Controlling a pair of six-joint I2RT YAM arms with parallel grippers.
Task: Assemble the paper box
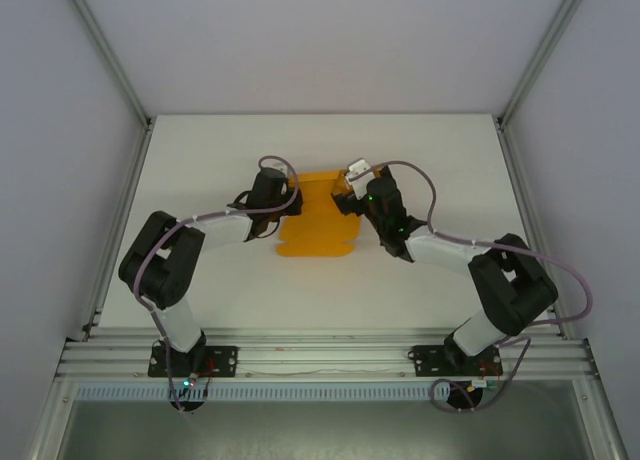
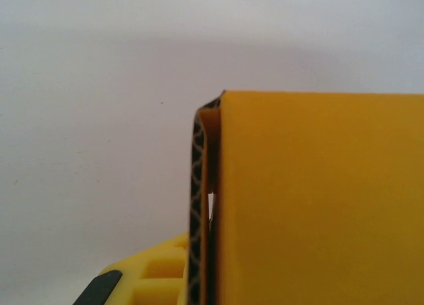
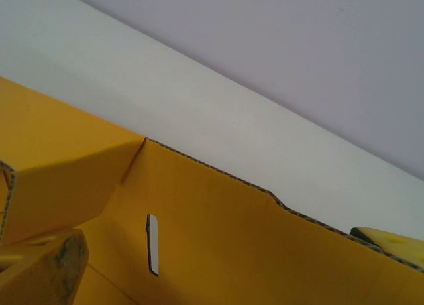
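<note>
Orange paper box [image 1: 316,230] on white table [image 1: 200,170], left hand [image 1: 292,196] at folded flap, grip unclear, right hand [image 1: 345,196] spread astride wall

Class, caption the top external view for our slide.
Left gripper and right gripper at opposite sides of the orange paper box.

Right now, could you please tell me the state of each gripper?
Left gripper: cannot tell; the paper box hides one finger.
Right gripper: open, fingers wide apart across a box wall.
</note>
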